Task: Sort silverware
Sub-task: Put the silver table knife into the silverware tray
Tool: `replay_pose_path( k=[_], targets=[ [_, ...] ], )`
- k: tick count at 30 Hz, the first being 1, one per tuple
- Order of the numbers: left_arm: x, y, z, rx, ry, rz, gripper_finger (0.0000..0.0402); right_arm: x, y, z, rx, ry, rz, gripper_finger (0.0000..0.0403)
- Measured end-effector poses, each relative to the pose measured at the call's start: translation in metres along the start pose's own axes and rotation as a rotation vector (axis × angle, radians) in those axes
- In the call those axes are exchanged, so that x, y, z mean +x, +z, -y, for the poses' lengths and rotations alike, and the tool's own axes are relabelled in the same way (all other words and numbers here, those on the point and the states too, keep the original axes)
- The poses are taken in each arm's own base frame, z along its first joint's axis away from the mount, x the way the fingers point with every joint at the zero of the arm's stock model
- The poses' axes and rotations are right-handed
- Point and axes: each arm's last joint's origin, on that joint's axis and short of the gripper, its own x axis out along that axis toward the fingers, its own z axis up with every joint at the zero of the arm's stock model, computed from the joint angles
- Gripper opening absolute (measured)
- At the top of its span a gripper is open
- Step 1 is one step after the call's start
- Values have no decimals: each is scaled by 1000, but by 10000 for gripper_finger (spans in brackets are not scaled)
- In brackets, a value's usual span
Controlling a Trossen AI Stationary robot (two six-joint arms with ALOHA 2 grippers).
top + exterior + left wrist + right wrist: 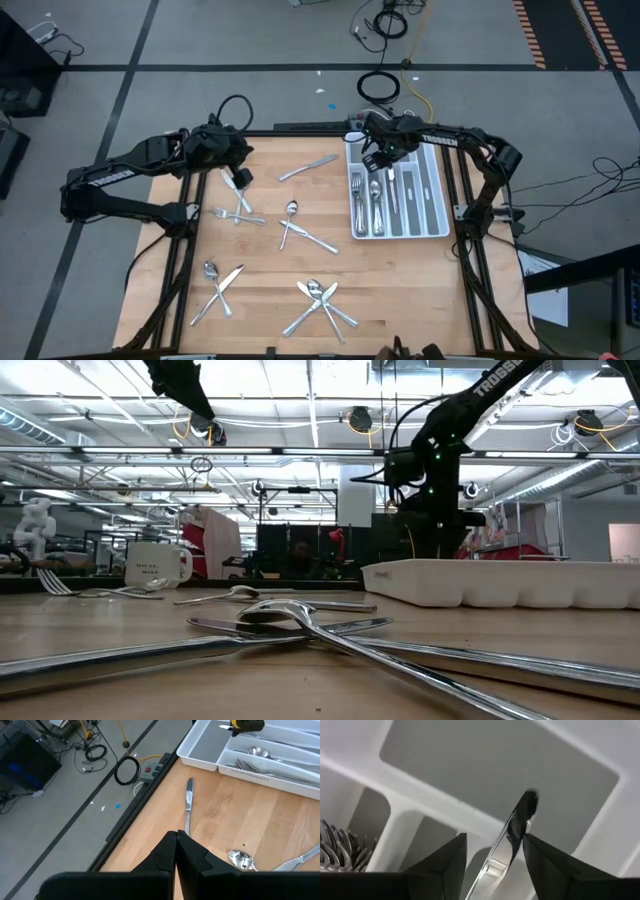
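Note:
Silverware lies scattered on the wooden table: a knife (307,168), a spoon crossed with another piece (298,228), forks (238,213), and two heaps near the front (218,285) (322,300). The white divided tray (432,205) at the far right holds forks and spoons (372,200). My right gripper (385,160) (492,855) hangs open over the tray's far end, pointing down, with a slim shiny piece (512,832) standing slanted between its fingers. My left gripper (240,180) (175,842) hovers shut above the table's far left, holding nothing. My right gripper has the slim shiny piece between its open fingers, close beside one finger (545,860) and well apart from the other. Whether that finger touches it, I cannot tell. The piece's lower end (527,800) points down into a tray compartment.
A white mug (155,565) stands at the table's far side. A knife (189,805) and a spoon (241,859) lie just ahead of my left gripper. Cables and a power strip (150,770) lie on the floor beyond the far edge.

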Motion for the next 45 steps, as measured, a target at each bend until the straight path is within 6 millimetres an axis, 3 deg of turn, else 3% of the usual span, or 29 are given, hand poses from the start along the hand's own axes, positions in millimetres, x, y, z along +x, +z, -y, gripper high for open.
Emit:
replay_pose_path(
  k=[11,16,30,35,42,45],
  targets=[
    [0,0,0,22,0,1,13,-25,36,17,26,-42,182,160],
    [0,0,0,21,0,1,13,-16,40,28,73,27,124,177],
    [0,0,0,20,1,1,13,12,34,23,65,27,-38,182],
    [0,0,0,19,1,1,13,23,30,21,53,9,-109,139],
    [0,0,0,19,1,0,13,25,27,16,32,37,-140,25],
    [0,0,0,20,1,0,13,22,25,13,23,31,-140,19]
  ],
)
